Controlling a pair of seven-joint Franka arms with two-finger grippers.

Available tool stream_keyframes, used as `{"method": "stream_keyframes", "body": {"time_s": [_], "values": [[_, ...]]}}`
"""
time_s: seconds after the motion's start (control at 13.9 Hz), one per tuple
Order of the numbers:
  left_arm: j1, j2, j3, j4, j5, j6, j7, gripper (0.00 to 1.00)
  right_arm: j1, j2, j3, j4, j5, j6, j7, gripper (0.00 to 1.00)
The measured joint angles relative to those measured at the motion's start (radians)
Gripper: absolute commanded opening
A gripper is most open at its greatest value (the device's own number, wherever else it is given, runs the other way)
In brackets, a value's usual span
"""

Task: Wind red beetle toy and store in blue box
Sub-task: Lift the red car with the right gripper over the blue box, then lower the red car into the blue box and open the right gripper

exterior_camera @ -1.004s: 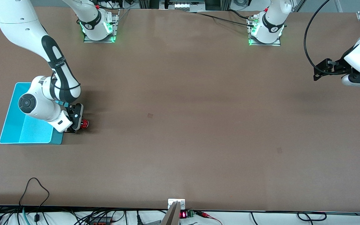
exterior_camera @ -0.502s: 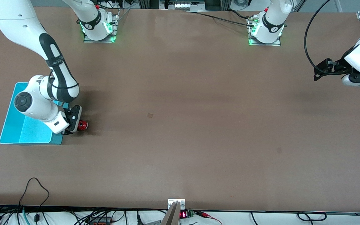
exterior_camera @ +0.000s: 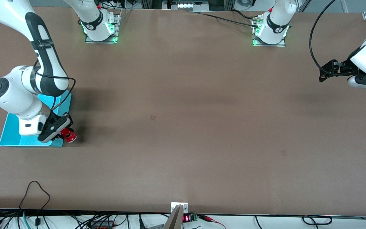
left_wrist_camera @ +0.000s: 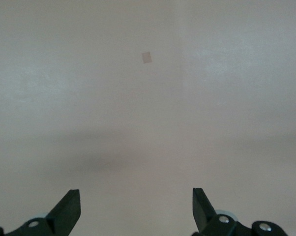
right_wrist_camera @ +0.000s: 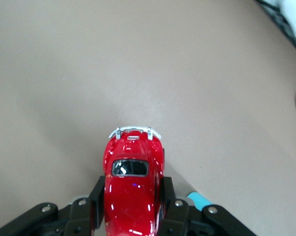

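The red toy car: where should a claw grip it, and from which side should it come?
Grip the red toy car across its narrow body, one finger on each flank, coming from above. The flanks look flatter than the rounded roof. The right claw grips it this way, beside the blue box.

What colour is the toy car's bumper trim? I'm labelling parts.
Silvery, on the red beetle toy; the right wrist view shows it best.

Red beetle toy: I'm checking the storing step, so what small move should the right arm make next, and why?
Probably carry it sideways over the blue box before releasing. The right gripper is shut on the red beetle toy, which sits beside the box's wall toward the left arm's end, not inside it. The left gripper waits, open.
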Motion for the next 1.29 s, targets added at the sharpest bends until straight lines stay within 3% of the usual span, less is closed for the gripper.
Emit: {"method": "stream_keyframes", "body": {"time_s": [0.07,0.43,0.86,1.29], "values": [[0.000,0.000,0.000,0.000,0.000,0.000,0.000,1.00,-0.001,-0.004,-0.001,0.001,0.000,-0.002,0.096,0.11],[0.000,0.000,0.002,0.000,0.000,0.000,0.000,1.00,-0.100,-0.004,-0.016,-0.001,0.000,-0.091,0.393,0.00],[0.000,0.000,0.003,0.000,0.000,0.000,0.000,1.00,-0.248,0.007,-0.021,-0.010,0.000,-0.161,0.407,0.02],[0.000,0.000,0.005,0.000,0.000,0.000,0.000,1.00,-0.286,0.076,-0.041,-0.024,-0.013,-0.170,0.424,0.05]]}}
